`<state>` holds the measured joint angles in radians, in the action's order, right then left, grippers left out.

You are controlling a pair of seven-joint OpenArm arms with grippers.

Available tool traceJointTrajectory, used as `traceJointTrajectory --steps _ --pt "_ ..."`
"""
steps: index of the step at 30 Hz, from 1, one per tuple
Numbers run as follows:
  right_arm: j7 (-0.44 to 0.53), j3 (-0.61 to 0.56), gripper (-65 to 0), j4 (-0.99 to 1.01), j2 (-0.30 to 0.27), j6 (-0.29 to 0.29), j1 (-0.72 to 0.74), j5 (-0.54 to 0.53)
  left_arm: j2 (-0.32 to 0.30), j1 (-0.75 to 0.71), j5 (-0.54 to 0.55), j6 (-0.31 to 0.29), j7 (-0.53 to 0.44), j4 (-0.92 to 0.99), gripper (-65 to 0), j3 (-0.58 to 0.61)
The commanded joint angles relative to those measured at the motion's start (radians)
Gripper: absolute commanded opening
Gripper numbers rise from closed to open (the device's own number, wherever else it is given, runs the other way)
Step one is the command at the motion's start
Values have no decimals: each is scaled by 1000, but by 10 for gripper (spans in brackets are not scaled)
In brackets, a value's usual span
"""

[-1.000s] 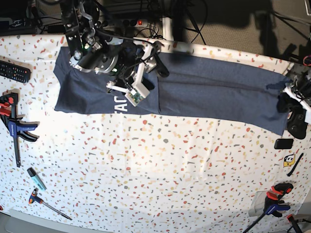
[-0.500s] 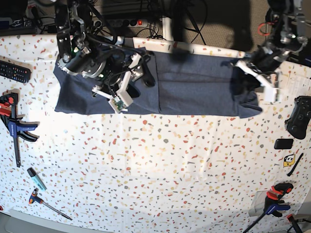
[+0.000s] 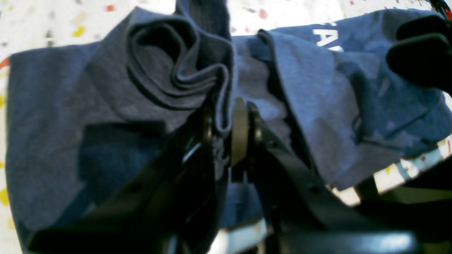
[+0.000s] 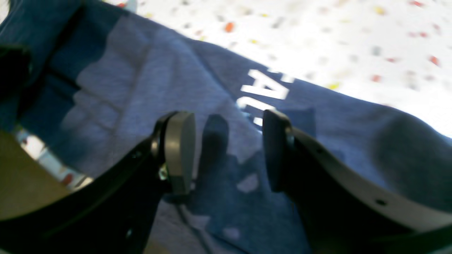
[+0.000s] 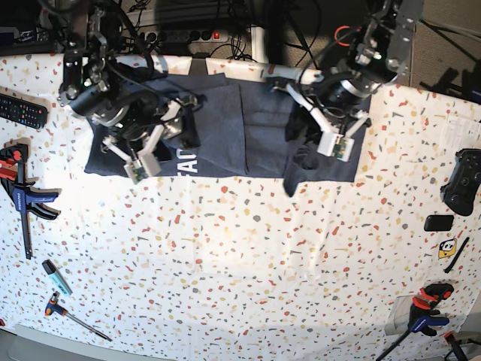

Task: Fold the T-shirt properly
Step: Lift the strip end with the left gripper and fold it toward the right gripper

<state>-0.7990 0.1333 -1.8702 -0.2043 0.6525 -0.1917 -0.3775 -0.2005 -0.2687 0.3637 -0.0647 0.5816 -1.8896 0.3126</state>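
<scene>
Left wrist view: the left pincer (image 3: pixel 226 135) is clamped on a bunched hem of the T-shirt (image 3: pixel 106 106), layered folds curling at 11 o'clock from the jaws, white lettering (image 3: pixel 326 37) showing toward 1 o'clock.

Right wrist view: the right pincer (image 4: pixel 226 150) stands spread with nothing between its pads, well above flat cloth, the lettering (image 4: pixel 263 91) at 12 o'clock.

Base view: the T-shirt (image 5: pixel 248 131) lies along the table (image 5: pixel 248 271) at 12 o'clock, its end (image 5: pixel 312 154) at 2 o'clock lifted under the left pincer; the right pincer (image 5: pixel 146 147) hovers at 10 o'clock.

Risk, as I judge it: the gathered layers may slip from the narrow grip, or drag the lower layer askew with nothing pinning it.
</scene>
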Motion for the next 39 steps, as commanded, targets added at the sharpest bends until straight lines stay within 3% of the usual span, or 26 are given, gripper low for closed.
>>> traceJointTrajectory --steps 1,7,11,12,14,16,19,23,30,35,39 --pt "14 16 -344 -21 -3 13 9 -20 16 11 -5 -6 -29 -19 -650 15" --pt "-2 56 -344 -21 -4 13 9 -20 82 11 -104 -6 -31 -19 -650 56" --pt "-10 57 -344 -21 -6 13 9 -20 89 13 -128 -7 -33 -19 -650 56" --pt "-10 57 -344 -21 -6 13 9 -20 89 12 -128 -8 -33 -19 -628 56" --pt "-10 57 -344 -21 -6 13 9 -24 89 16 -127 -23 -32 -19 -471 56" --pt "-10 57 -344 -21 -6 13 9 -27 89 21 -123 -71 -29 -19 -383 56" --pt "-10 57 -344 -21 -6 13 9 -27 89 29 -55 -132 -29 -19 -381 56" --pt "-11 57 -344 -21 -6 13 9 -27 89 53 -23 -150 -26 -19 -381 56" --pt "-127 84 -344 -21 -16 13 9 -38 53 122 -212 -148 73 -19 -381 49" --pt "-217 248 -344 -20 -84 13 6 -251 -21 124 -230 -68 72 -19 -381 -49" --pt "-281 374 -344 -8 -159 14 6 -368 -89 116 -112 -66 69 -16 -381 -195"
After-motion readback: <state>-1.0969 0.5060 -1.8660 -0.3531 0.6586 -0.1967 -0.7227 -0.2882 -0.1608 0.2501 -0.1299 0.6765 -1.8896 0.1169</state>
